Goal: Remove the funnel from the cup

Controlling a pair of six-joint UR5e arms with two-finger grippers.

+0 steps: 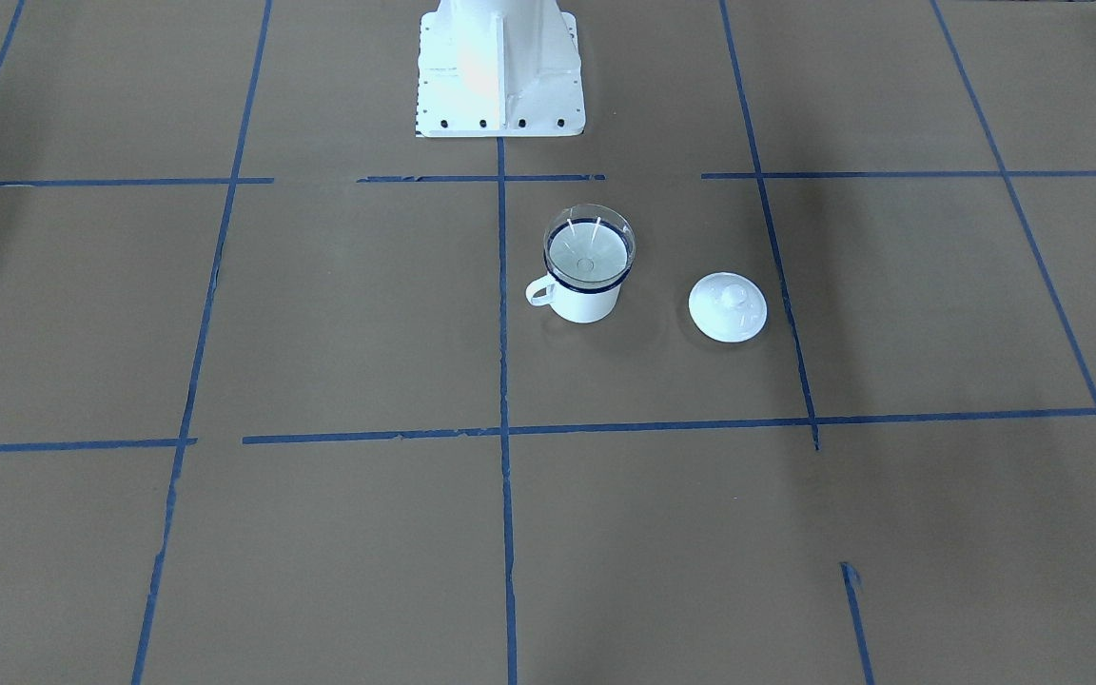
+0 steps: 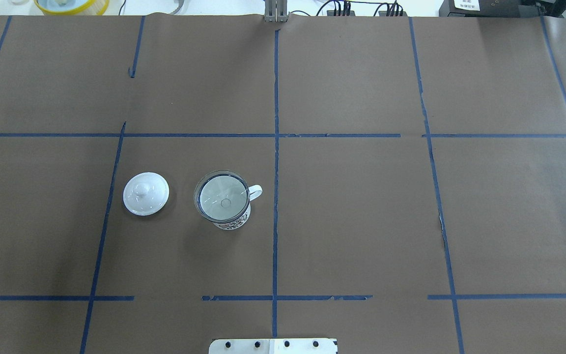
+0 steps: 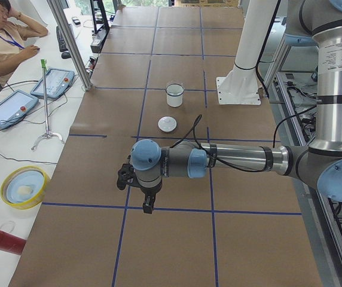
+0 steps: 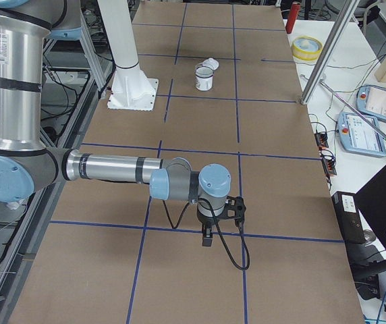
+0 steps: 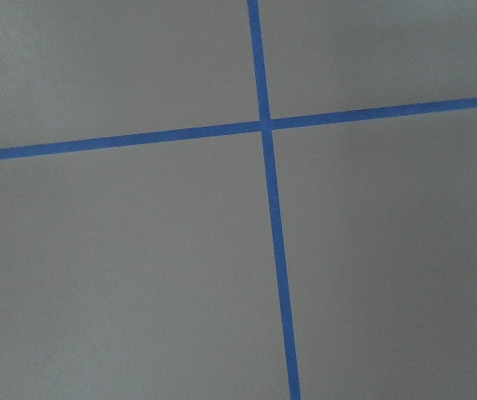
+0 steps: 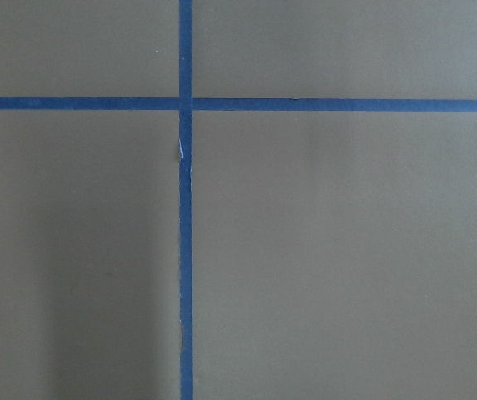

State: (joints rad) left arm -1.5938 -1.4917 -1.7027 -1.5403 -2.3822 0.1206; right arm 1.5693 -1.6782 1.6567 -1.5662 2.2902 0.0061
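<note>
Brown paper (image 2: 361, 221) marked into squares by blue tape (image 2: 276, 147) covers the whole table. At the left end hangs the left gripper (image 3: 147, 203), pointing down over a tape crossing. Only the side view shows it, and its own wrist camera shows just paper and tape, so I cannot tell how far apart its fingers are, but it holds nothing.

Well beyond that gripper, toward the middle of the table, lies a white lid (image 2: 146, 193). Just past the lid stands the cup (image 2: 231, 223). The funnel (image 2: 221, 196) sits in its mouth, spout down inside and wide cone resting on the dark rim. It looks level, though the clear plastic makes its edge hard to trace. The cup's handle points away from the lid, toward the right arm's side.

Far off at the other end, the right gripper (image 4: 207, 237) also hangs point-down over a crossing. It too shows only from the side, so its opening cannot be read.

Neither tool is near the funnel, so the approach has yet to be made. The left gripper looks the nearer choice. It should come in from above, clear of the lid, and pinch the cone's wall with one finger inside and one outside. Then it should lift straight up until the spout clears the rim. The light cup may ride up with the funnel, so the right gripper could steady it from the handle side.
</note>
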